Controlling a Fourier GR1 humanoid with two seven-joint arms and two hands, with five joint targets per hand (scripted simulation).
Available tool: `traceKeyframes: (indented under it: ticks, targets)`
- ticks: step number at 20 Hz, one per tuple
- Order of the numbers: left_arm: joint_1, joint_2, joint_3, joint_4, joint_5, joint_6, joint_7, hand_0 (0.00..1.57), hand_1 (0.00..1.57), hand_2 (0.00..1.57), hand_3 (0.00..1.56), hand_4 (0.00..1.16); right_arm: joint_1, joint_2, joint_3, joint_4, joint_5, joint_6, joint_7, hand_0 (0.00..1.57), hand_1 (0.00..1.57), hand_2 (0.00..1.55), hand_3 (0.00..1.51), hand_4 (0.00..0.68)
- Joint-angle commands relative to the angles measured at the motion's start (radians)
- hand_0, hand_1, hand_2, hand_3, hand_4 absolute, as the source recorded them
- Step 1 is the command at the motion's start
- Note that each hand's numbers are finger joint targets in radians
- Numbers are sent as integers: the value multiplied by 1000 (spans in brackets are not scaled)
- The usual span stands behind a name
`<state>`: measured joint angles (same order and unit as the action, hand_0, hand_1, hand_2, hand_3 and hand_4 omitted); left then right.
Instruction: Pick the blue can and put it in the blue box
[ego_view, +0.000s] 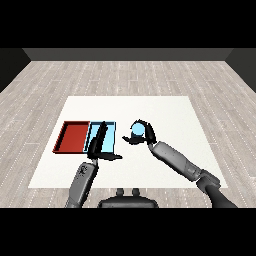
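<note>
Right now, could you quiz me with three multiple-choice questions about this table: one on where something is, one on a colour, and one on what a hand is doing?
1. Where is the blue can?
A. In the red tray
B. In the right hand, to the right of the blue tray
C. Lying on the floor

2. What colour is the tray nearest the table's left edge?
A. Red
B. Green
C. Yellow

3. How is the left hand?
A. Curled round the can
B. Clenched in a fist
C. Fingers straight, over the blue tray

Answers:
1. B: the right hand curls round the can, beside the blue tray and not in it.
2. A: the red tray lies left of the blue one.
3. C: its fingers stretch out straight across the blue tray and hold nothing.
</note>
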<state>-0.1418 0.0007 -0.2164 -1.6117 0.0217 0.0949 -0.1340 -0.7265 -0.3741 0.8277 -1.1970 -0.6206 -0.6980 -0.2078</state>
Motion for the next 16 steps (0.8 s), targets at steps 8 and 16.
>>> traceKeyframes:
  ticks: [8, 16]
  targets:
    - [-82, -1, -66, 103, 44, 41, -4, 0, 0, 0, 0, 0, 96, -10, -117, -168, 222, 53, 102, 1504, 1504, 1463, 1394, 591]
    - [-75, -1, -147, 68, 64, 98, 20, 0, 0, 0, 0, 0, 110, 34, -228, -221, 365, 96, 205, 1463, 1463, 1440, 1379, 587]
